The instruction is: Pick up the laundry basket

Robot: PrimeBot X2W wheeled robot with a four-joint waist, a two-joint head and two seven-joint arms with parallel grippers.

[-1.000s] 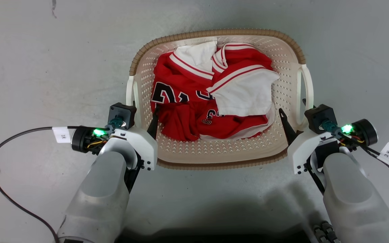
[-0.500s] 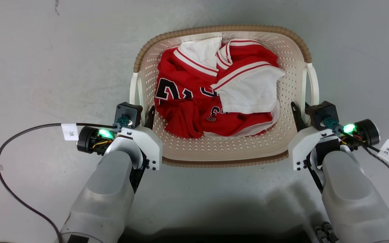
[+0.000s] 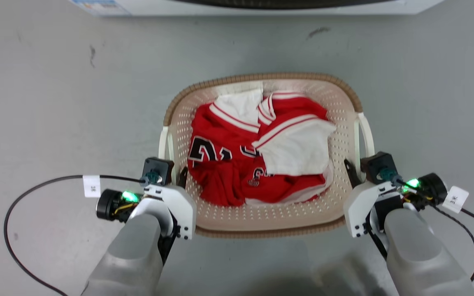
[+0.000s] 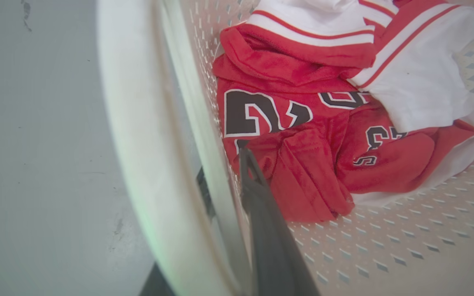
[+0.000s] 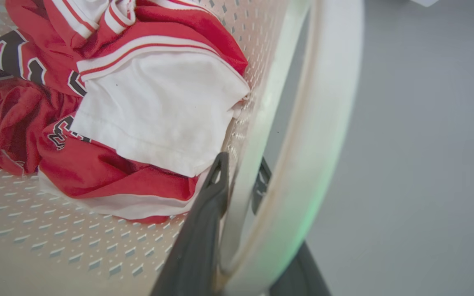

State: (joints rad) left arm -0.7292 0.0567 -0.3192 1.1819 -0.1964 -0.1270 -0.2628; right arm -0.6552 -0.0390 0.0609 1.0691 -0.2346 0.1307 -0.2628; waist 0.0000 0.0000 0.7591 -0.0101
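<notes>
I see a smooth grey floor, dull and faintly mottled, with a dark scuff at 1 o'clock and a smaller mark at 10 o'clock. Along the 12 o'clock edge runs the bottom of a white appliance. The laundry basket sits mid-view over that floor, and I cannot tell whether its base touches it. A red jersey and a white cloth are heaped inside.

My left gripper is at the basket's 8 o'clock, closed narrow on the side wall below the left handle, one finger inside and one outside. My right gripper is at 4 o'clock, pinching the opposite wall the same way, by the right handle. A black cable loops across the floor at 8 o'clock.
</notes>
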